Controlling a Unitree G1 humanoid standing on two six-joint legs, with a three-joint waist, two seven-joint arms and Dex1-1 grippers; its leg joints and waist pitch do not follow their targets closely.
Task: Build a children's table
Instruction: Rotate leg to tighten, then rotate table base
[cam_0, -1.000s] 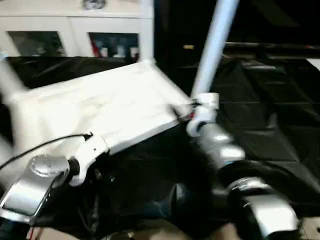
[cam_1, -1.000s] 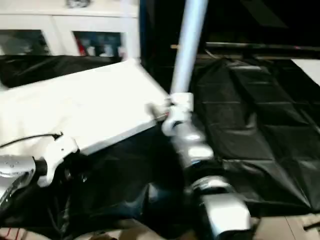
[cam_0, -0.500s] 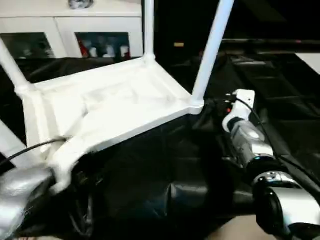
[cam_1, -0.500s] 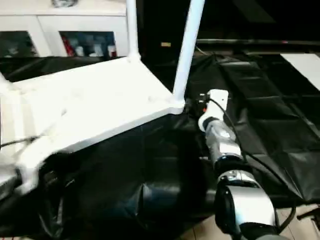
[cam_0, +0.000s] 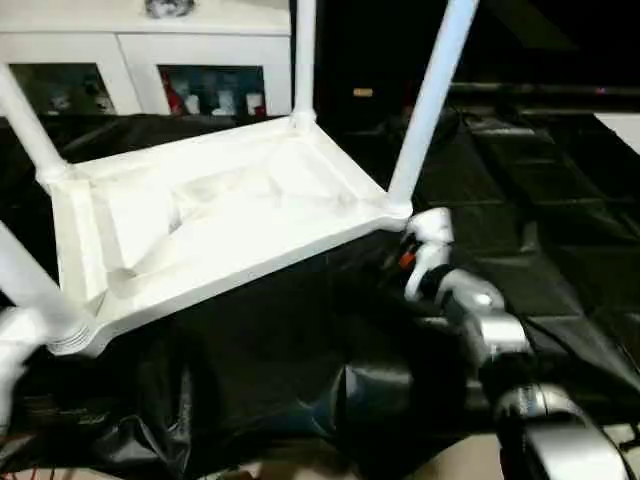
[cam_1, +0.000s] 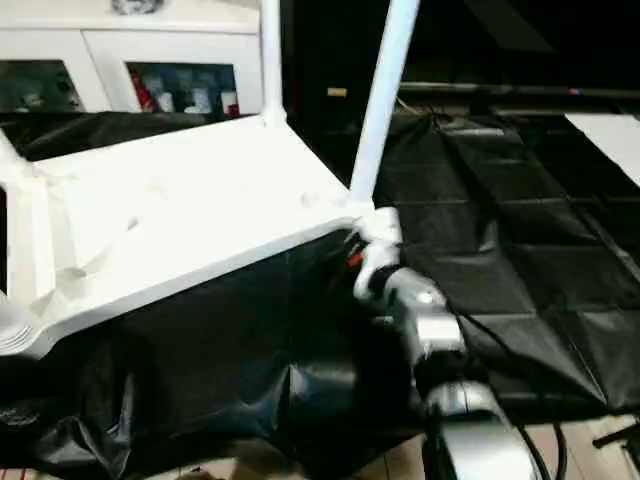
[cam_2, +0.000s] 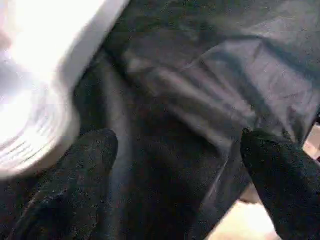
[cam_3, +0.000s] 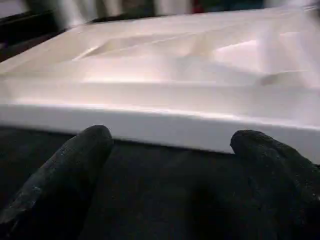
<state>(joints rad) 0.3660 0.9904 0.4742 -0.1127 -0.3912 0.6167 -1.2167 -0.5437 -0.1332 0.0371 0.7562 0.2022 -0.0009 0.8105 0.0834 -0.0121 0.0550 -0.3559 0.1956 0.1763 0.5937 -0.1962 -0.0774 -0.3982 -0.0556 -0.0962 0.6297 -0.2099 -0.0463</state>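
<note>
Sitting upside down on black plastic sheeting (cam_0: 560, 250), the children's table (cam_0: 220, 215) has its ribbed underside facing up and four white tube legs sticking upward from the corner sockets, e.g. the near-right leg (cam_0: 432, 100) and the far one (cam_0: 303, 55). It's tilted a bit, with the near-left corner socket (cam_0: 70, 335) lowest in the head view.

The right pincer (cam_3: 170, 150) sits just below the table's long side edge, close to the near-right corner; its two black fingers (cam_3: 75, 165) are spread wide with nothing between them, just the white rim ahead and dark sheeting under. The silver right forearm (cam_0: 480, 320) reaches in from the lower right.

The left pincer (cam_2: 175, 165) is also wide open and empty, hanging over the sheeting right beside the ribbed corner socket. White glass-door cabinet (cam_0: 130, 60) is behind the whole thing.
</note>
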